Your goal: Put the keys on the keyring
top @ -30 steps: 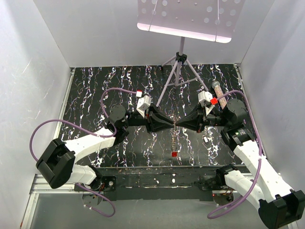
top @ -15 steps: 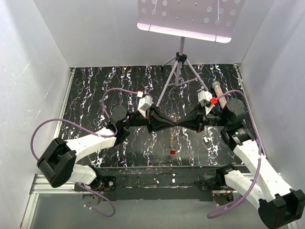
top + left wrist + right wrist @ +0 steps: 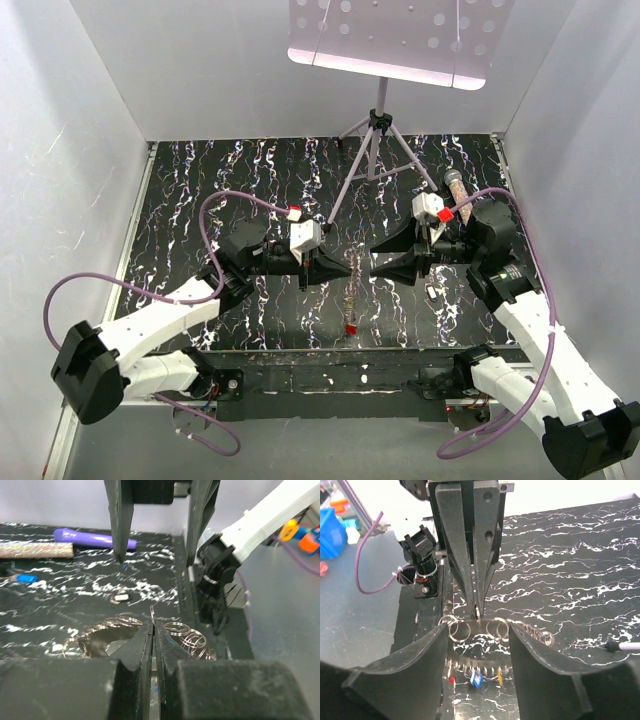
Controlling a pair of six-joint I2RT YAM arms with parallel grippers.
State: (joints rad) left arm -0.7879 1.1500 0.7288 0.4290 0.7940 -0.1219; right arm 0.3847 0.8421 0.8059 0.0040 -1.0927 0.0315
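The keyring [image 3: 495,629] is a loop strung with many small metal rings. It hangs from my left gripper [image 3: 345,268], which is shut on one ring [image 3: 477,612] at its top. Keys with red [image 3: 452,679], blue [image 3: 476,679] and yellow [image 3: 500,675] heads dangle from the loop's lower part. From above, the keyring [image 3: 351,295] reads as a thin strand with a red piece [image 3: 350,328] at its bottom. My right gripper [image 3: 377,262] is open, its fingertips just to the right of the keyring without touching it. In the left wrist view, the left gripper [image 3: 153,625] is shut with rings [image 3: 192,639] bunched around its tips.
A small silver piece [image 3: 430,292] lies on the black marbled table [image 3: 220,180] near the right arm. A purple pen [image 3: 95,538], a glittery tube [image 3: 35,550] and a small blue object [image 3: 25,578] lie at the table's right side. A music stand's tripod [image 3: 375,150] stands at the back.
My right gripper has opened. The left gripper has closed and pulled slightly left, so the keyring now hangs from it alone.
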